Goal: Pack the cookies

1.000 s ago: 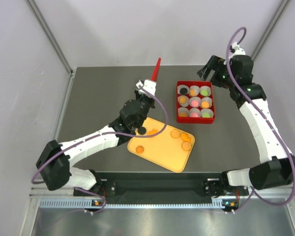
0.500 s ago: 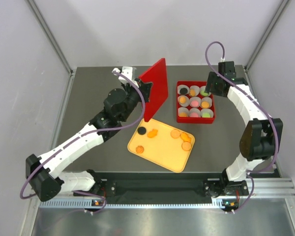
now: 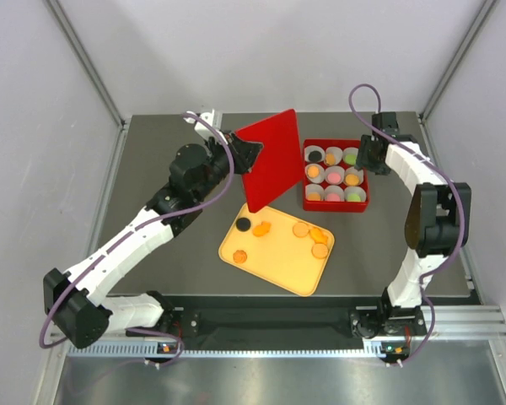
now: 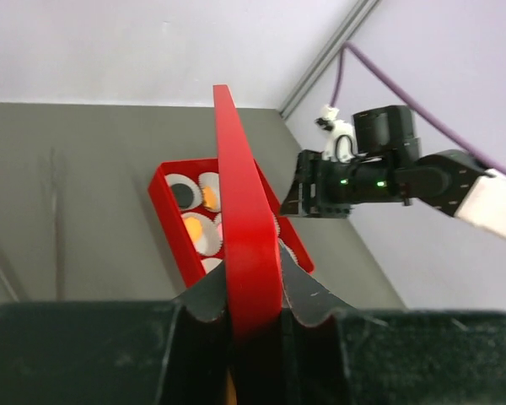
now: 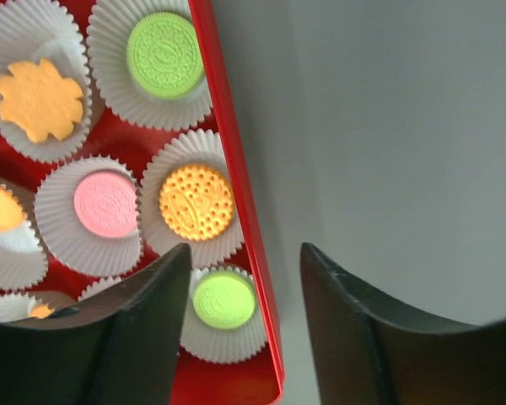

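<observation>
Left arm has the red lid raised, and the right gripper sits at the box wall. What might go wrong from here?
1. The left gripper pinches the red lid by one edge, tilted; it may slip or land askew on the red box.
2. The right gripper straddles the box's right wall; closing may shove the box or crush a paper cup inside.
</observation>
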Controlling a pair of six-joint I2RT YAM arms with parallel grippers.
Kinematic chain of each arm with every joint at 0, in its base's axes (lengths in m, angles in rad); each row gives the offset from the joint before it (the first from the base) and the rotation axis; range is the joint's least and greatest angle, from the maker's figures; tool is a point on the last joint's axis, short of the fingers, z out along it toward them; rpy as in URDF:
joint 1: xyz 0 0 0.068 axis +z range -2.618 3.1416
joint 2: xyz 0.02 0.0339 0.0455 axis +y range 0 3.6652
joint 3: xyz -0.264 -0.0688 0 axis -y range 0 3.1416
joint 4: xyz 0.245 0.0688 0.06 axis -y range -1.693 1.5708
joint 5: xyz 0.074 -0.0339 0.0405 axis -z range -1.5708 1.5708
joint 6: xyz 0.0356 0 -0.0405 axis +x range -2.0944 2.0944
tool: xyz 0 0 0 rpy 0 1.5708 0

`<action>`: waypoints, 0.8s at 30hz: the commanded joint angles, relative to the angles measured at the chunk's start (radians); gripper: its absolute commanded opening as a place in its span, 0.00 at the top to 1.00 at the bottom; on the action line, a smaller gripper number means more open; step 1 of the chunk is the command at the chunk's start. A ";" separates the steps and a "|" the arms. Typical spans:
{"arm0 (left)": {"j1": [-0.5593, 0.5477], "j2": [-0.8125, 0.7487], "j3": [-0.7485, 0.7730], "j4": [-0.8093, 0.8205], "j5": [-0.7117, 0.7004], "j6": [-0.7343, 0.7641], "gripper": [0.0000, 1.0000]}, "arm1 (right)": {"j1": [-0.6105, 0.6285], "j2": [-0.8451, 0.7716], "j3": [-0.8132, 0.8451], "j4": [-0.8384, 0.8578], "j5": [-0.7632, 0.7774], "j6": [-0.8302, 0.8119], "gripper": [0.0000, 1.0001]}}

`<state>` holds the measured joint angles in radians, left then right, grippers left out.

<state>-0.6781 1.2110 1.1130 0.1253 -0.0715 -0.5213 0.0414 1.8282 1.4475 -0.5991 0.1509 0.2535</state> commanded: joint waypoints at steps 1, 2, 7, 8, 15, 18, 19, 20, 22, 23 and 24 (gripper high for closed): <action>0.040 -0.011 0.053 0.074 0.130 -0.109 1.00 | -0.017 0.023 0.077 0.036 -0.014 0.001 0.47; 0.046 -0.010 0.053 0.073 0.140 -0.112 1.00 | -0.015 0.035 0.082 0.038 -0.013 0.003 0.49; 0.058 -0.013 0.047 0.073 0.162 -0.123 1.00 | -0.017 0.077 0.109 0.039 -0.019 0.009 0.55; 0.063 -0.016 0.044 0.074 0.164 -0.125 1.00 | -0.018 0.086 0.111 0.038 -0.019 0.009 0.56; 0.080 -0.011 0.041 0.076 0.193 -0.147 1.00 | -0.021 0.115 0.114 0.038 -0.021 0.010 0.58; 0.092 -0.002 0.042 0.079 0.222 -0.166 1.00 | -0.023 0.121 0.110 0.042 -0.020 0.021 0.59; 0.100 0.002 0.042 0.082 0.226 -0.172 1.00 | -0.025 0.121 0.109 0.041 -0.022 0.023 0.59; 0.103 0.004 0.039 0.086 0.236 -0.178 1.00 | -0.025 0.125 0.109 0.042 -0.024 0.023 0.61; 0.112 0.010 0.033 0.097 0.249 -0.192 1.00 | -0.029 0.129 0.109 0.042 -0.025 0.033 0.64; 0.115 0.010 0.028 0.102 0.259 -0.195 1.00 | -0.031 0.129 0.109 0.042 -0.027 0.035 0.68; 0.118 0.012 0.025 0.109 0.262 -0.201 1.00 | -0.035 0.131 0.106 0.042 -0.025 0.042 0.69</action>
<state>-0.5735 1.2266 1.1130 0.1276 0.1467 -0.6838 0.0299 1.9514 1.5139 -0.5831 0.1291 0.2733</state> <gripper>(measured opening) 0.179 0.323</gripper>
